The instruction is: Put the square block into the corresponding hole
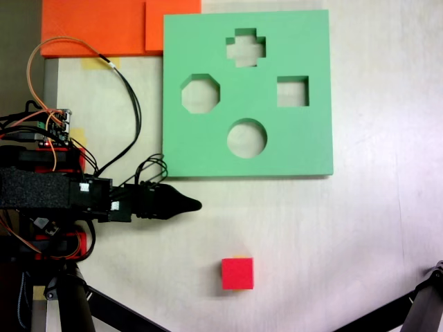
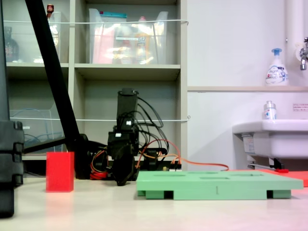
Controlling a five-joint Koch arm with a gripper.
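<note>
While the small matte red cube [image 1: 237, 273] sits alone on the pale tabletop [image 1: 360, 228], well apart from the green foam board's square cut-out [image 1: 293, 91], the black gripper [image 1: 196, 205] holds nothing; its opening cannot be told.

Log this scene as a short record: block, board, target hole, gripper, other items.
block: red cube alone on the table, below the board in a fixed view
board: green foam board, flat, four cut-outs
target hole: square cut-out, empty
gripper: gripper left of the cube, holding nothing; jaw state unclear
other: orange slabs at top left
</note>
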